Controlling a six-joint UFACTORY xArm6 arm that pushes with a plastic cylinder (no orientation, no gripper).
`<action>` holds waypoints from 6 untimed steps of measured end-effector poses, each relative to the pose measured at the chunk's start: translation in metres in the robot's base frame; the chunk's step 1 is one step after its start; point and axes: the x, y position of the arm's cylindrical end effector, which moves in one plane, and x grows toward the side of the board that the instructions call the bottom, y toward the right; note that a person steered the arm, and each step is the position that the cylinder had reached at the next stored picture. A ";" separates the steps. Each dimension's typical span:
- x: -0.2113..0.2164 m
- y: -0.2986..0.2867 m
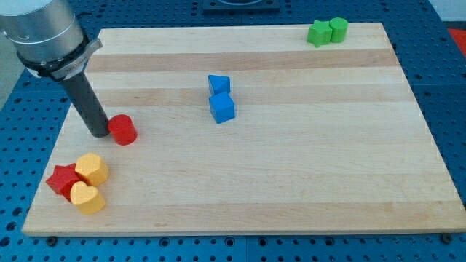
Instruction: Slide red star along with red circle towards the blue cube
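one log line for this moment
my tip: touching red circle, its left | red star: beside yellow blocks | blue cube: mid-board

A pale wood board (pixel 291 182) w/ lengthwise grain strips lies on a blue perforated table (pixel 448 109), under even, soft light w/o hard shadows.

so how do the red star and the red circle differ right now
The red star is pointed in outline; the red circle is a round cylinder. The red star sits at the view's lower left, touching the yellow blocks; the red circle stands apart from other blocks, nearer the blue cube than the red star is. My tip is right beside the red circle on its left, and well away from the red star. Both are red and rest on the wooden board.
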 end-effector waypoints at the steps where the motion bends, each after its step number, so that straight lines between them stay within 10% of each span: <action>1: 0.038 -0.068; 6: 0.100 -0.072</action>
